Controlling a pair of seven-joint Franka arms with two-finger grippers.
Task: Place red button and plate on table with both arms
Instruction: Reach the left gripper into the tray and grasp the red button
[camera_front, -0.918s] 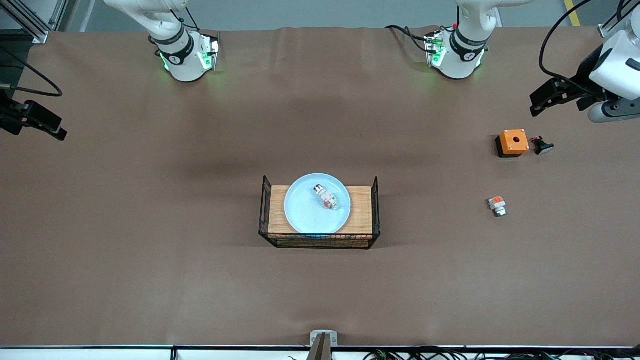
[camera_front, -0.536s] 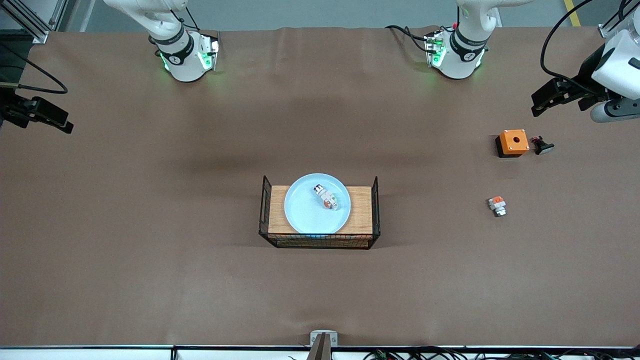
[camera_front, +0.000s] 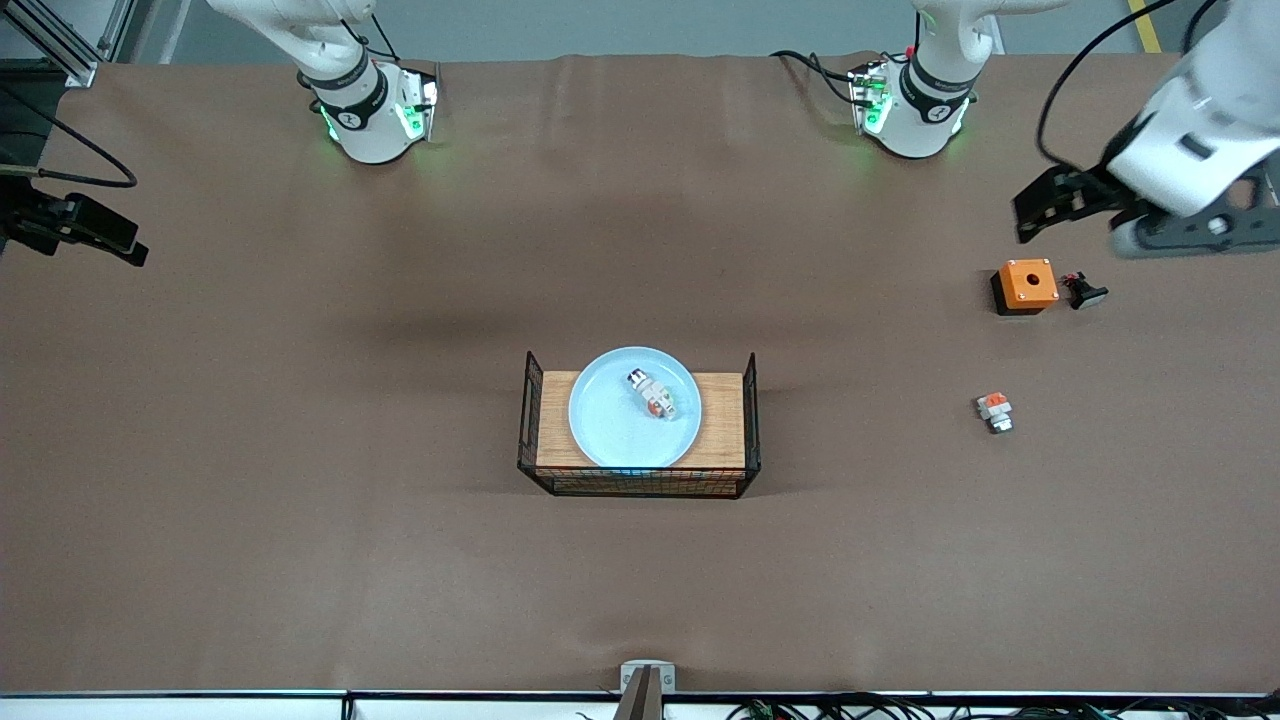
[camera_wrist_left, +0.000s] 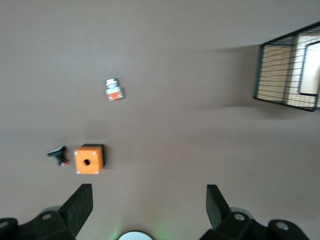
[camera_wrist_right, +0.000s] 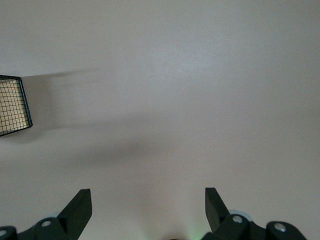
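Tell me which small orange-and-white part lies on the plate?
The elongated red button with the silvery dark-tipped end, on the pale blue plate. The squarish orange-and-white block sits on the brown table.

**Camera arrangement: one overhead view and two wrist views**

The whole table (camera_front: 300, 520) is seen from a high front camera facing the two arm bases, with the wire rack (camera_front: 640, 482) near centre. The sheeting is looked down on from well above by each wrist camera, past two spread fingertips (camera_wrist_left: 80, 205) (camera_wrist_right: 80, 202). The rack (camera_wrist_left: 285, 75) (camera_wrist_right: 12, 105) is shared by all three views; the orange box (camera_front: 1027, 283) (camera_wrist_left: 89, 159) is shared by the front and left wrist views.
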